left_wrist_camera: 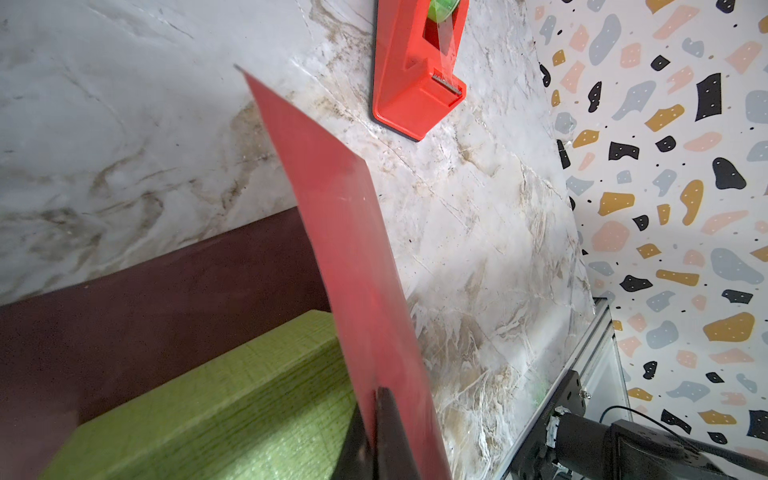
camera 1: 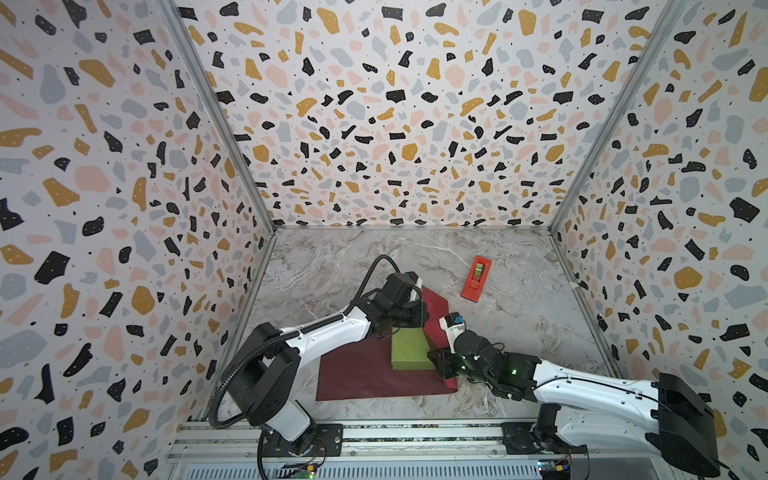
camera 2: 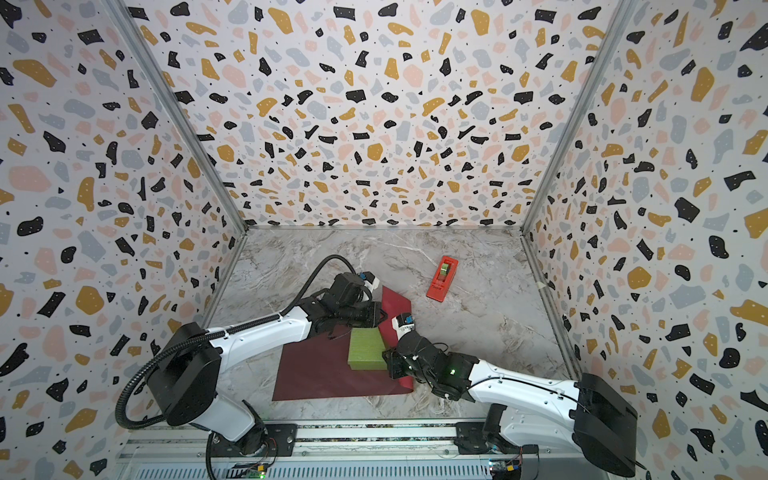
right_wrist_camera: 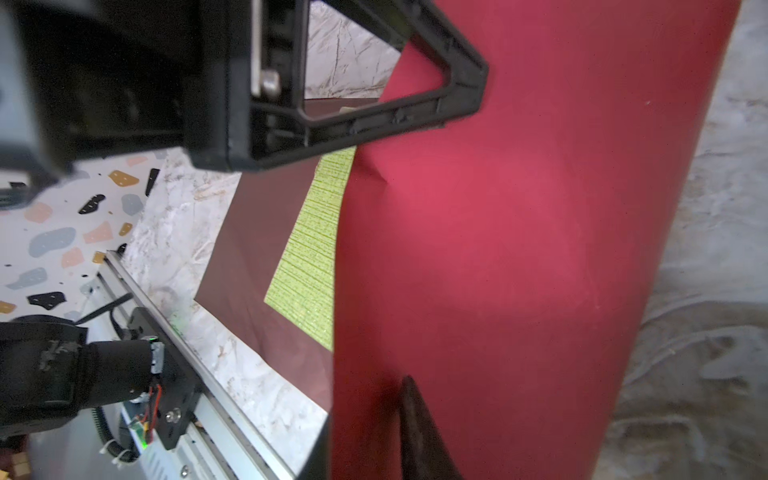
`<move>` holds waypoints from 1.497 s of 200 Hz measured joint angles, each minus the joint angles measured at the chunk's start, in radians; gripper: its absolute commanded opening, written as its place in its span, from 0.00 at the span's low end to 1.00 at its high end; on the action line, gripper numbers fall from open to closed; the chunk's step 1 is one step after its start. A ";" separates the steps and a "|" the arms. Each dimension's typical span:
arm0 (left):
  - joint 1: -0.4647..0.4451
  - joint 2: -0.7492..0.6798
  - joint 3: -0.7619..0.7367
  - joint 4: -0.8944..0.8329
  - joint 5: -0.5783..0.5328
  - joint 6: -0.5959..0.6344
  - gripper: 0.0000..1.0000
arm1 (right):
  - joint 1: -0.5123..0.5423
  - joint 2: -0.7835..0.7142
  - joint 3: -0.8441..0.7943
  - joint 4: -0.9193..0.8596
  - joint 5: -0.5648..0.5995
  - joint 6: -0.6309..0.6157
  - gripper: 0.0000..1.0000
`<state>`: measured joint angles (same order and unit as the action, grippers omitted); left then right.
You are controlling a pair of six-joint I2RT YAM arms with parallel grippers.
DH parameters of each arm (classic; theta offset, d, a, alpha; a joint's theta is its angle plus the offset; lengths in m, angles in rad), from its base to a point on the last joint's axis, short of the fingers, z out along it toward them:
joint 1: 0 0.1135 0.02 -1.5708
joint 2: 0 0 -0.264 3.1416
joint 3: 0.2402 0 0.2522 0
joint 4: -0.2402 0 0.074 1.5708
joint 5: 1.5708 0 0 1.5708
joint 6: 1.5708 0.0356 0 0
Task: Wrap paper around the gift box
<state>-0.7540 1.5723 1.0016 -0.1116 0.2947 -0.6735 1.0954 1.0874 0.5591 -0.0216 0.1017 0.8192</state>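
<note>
The paper (camera 1: 365,374), grasped by the left hand (left_wrist_camera: 376,399), was raised beside the bare box (camera 1: 409,351); the grip of the right hand (camera 1: 437,361) could not be told.

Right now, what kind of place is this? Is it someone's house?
Probably not a house: it looks like a robot test booth. The left arm and right arm stand on a metal rail, and speckled walls close in a marble-look tabletop.
</note>
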 measured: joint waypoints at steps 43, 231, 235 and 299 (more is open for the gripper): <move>0.000 0.010 0.000 0.001 0.015 0.002 0.00 | -0.001 -0.066 -0.001 0.014 -0.050 -0.039 0.50; 0.109 -0.165 -0.188 0.037 0.091 0.089 0.00 | -0.417 0.071 0.104 -0.062 -0.362 -0.232 0.95; 0.112 -0.167 -0.190 0.036 0.092 0.091 0.00 | -0.417 0.078 0.108 -0.062 -0.364 -0.233 0.95; 0.157 -0.201 -0.216 0.024 0.122 0.132 0.00 | -0.417 0.163 0.129 -0.055 -0.380 -0.241 0.96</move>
<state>-0.5968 1.3716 0.7853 -0.0872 0.4164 -0.5415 0.6781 1.2503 0.6876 -0.0765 -0.2787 0.5777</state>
